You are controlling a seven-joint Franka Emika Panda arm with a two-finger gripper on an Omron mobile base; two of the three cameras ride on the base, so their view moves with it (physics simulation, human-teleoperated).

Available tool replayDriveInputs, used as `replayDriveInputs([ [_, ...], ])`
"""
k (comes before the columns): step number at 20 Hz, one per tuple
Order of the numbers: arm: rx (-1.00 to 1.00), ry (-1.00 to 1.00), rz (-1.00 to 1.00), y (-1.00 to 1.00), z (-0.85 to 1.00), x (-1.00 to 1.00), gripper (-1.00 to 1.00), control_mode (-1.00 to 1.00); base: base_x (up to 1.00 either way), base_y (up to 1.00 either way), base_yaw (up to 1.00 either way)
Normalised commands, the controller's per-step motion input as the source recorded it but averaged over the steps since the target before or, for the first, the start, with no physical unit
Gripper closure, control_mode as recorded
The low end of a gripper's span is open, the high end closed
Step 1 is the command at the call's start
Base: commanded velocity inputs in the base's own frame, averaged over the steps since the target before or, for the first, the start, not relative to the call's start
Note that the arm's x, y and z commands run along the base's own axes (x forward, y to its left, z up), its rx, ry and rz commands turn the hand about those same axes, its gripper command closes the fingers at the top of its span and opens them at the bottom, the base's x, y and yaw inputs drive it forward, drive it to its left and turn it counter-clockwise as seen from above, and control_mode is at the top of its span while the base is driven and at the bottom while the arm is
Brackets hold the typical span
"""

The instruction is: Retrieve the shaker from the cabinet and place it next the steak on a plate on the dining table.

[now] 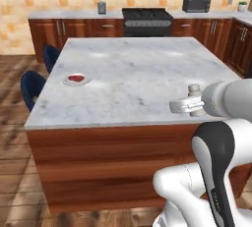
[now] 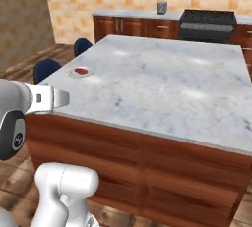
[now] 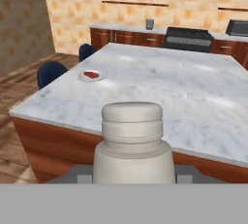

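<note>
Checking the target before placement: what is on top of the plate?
A small red steak lies on the plate, on the dining table. Whatever plate surface lies under the steak is covered.

Marbled dining table (image 1: 142,73), plate (image 1: 76,80) (steak (image 1: 76,78) aboard)

My arm (image 1: 216,162) is glossy white w/ rounded, tube-like links, and a big dark charcoal joint cover sits approx. mid-arm w/ small pale lettering, too small to read. My forearm (image 2: 17,100) is pale grey-white, ending in a squarish white wrist block. Base segment is smooth, bulbous, white; another dark joint cap on the left side.
</note>
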Motion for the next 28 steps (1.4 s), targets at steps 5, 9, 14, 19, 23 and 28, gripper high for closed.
replayDriveInputs([
  [5, 0.0, 0.0, 0.0, 0.0, 0.0, 0.0, 1.0, 1.0, -0.01, 1.0, -0.35],
  [9, 0.0, 0.0, 0.0, 0.0, 0.0, 0.0, 1.0, 1.0, -0.1, 1.0, -0.42],
  [14, 0.0, 0.0, 0.0, 0.0, 0.0, 0.0, 1.0, 1.0, -0.1, 1.0, -0.42],
  [19, 0.0, 0.0, 0.0, 0.0, 0.0, 0.0, 1.0, 1.0, -0.06, 1.0, -0.38],
  [23, 0.0, 0.0, 0.0, 0.0, 0.0, 0.0, 1.0, 1.0, 0.28, 1.0, -0.37],
  [28, 0.0, 0.0, 0.0, 0.0, 0.0, 0.0, 1.0, 1.0, 0.73, 0.8, -0.43],
])
